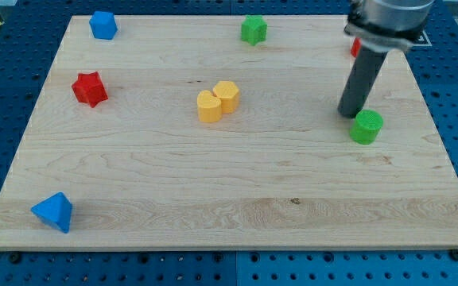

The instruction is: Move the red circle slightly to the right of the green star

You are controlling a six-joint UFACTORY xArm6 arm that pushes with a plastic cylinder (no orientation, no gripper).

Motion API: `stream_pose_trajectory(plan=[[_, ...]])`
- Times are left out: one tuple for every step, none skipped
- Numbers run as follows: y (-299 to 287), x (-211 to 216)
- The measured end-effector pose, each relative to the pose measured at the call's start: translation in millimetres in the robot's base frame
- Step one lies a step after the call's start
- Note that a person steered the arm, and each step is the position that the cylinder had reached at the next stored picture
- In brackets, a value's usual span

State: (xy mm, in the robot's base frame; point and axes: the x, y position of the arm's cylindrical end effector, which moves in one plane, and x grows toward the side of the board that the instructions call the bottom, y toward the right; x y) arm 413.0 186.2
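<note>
The red circle [356,48] shows only as a small red sliver at the view's upper right, mostly hidden behind the arm. The green star [254,29] sits near the board's top edge, left of it. My tip [350,114] rests on the board below the red circle, just up and left of a green circle [366,127], close to it or touching; I cannot tell which.
A red star [90,88] and a blue block [102,25] are at the upper left. Two yellow blocks [218,100] touch each other near the middle. A blue triangle [53,212] is at the lower left. The wooden board [229,206] lies on a blue perforated table.
</note>
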Motion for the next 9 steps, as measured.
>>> stream_pose_trajectory(plan=[[10,-14],[10,-26],[13,-59],[15,-60],[24,-69],[40,-83],[47,-95],[47,-107],[57,-116]])
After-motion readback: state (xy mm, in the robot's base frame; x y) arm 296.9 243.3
